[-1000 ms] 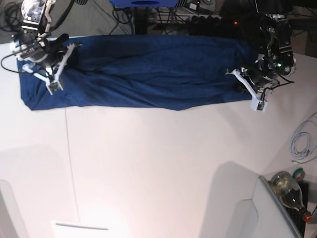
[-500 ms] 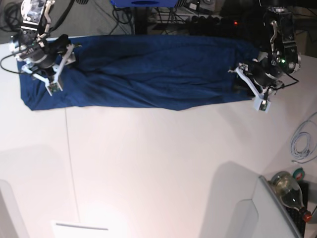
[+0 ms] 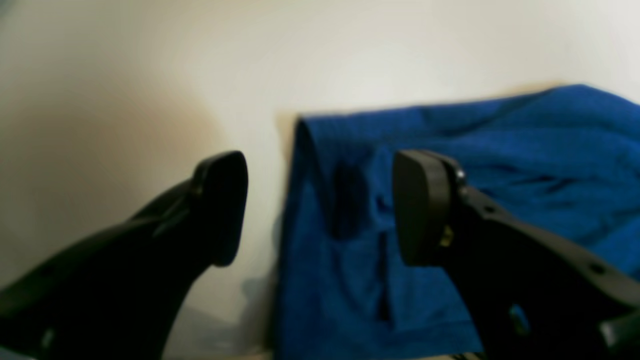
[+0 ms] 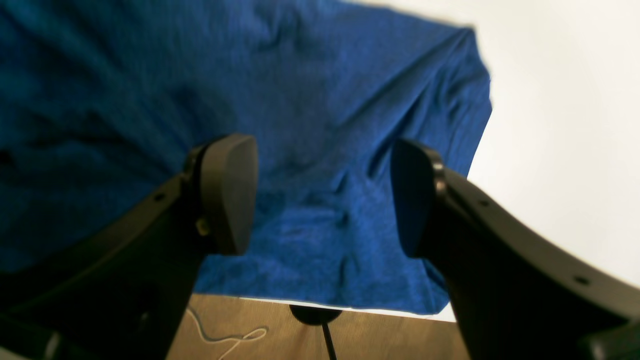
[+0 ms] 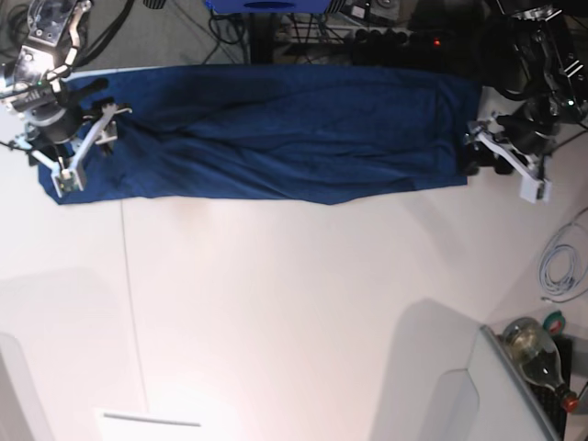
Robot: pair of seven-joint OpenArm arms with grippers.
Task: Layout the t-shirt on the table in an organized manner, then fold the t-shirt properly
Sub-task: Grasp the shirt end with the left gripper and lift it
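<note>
Nearest the base camera, the white counter (image 5: 303, 312) lies bare. Farther back, the t-shirt (image 5: 276, 133) stretches as a long dark navy band along the counter's far edge, creased lengthwise, its hem line uneven. Both end effectors have just released it: a second ago each pinched an end; now the left end effector (image 5: 503, 161) stands apart just off one end, and the right end effector (image 5: 75, 152) stands apart over the other. The stretch step seems finished; folding has not begun.
</note>
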